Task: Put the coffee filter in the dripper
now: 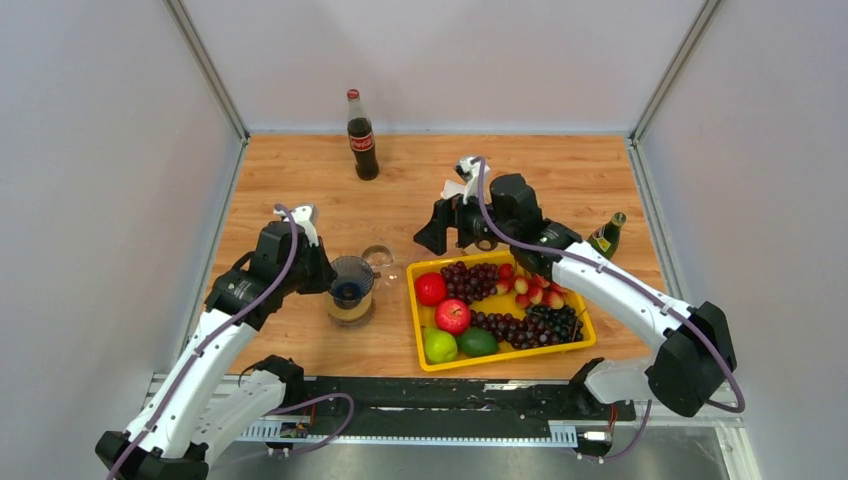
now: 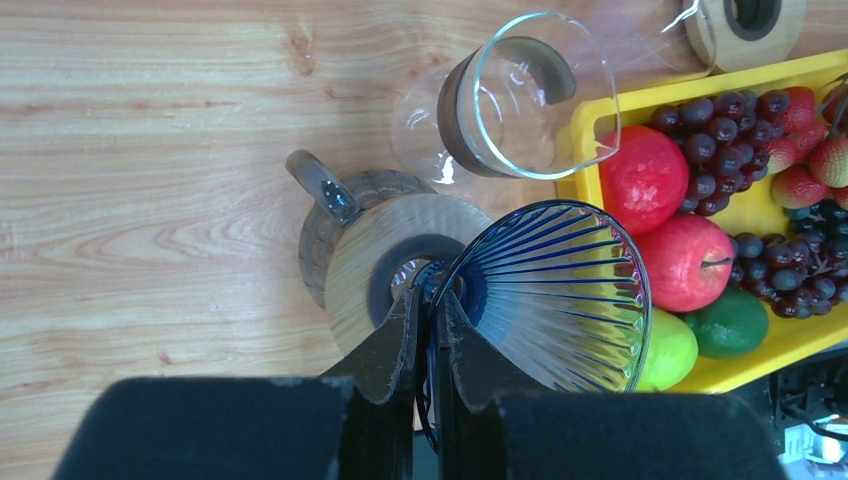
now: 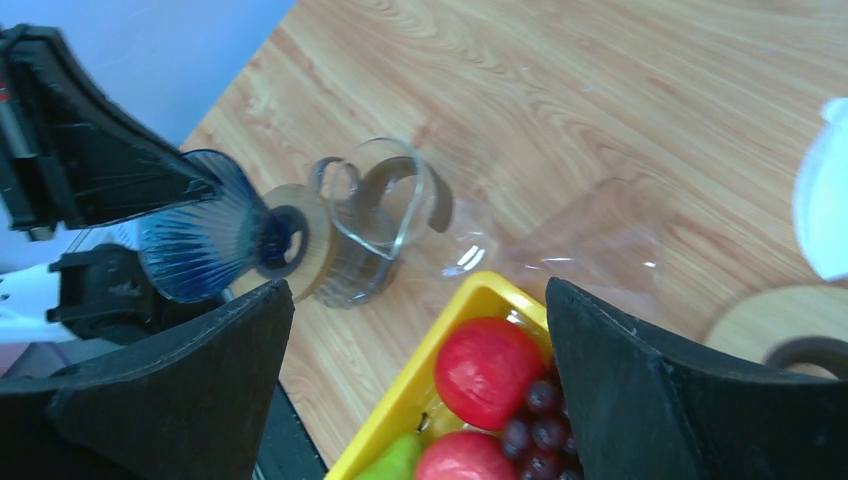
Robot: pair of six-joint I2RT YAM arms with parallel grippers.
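Note:
The dripper [image 1: 350, 288], a blue-ribbed glass cone with a wooden base ring, stands left of centre. Its base is over a small handled glass cup [image 2: 322, 188]. My left gripper [image 1: 322, 272] is shut on the dripper's rim [image 2: 545, 290], one finger inside and one outside [image 2: 428, 300]. My right gripper [image 1: 448, 232] is open and empty above the yellow tray's far left corner [image 3: 420, 390]. A white rounded object [image 3: 822, 190] shows at the right edge of the right wrist view. I cannot tell whether it is the coffee filter. No filter shows inside the dripper [image 3: 200, 240].
A glass carafe [image 1: 380, 258] stands between the dripper and the yellow fruit tray [image 1: 590, 345]. A second wooden ring with clear glass [image 3: 750, 320] lies under my right arm. A cola bottle [image 1: 362, 135] stands at the back and a green bottle [image 1: 605, 235] right of the tray.

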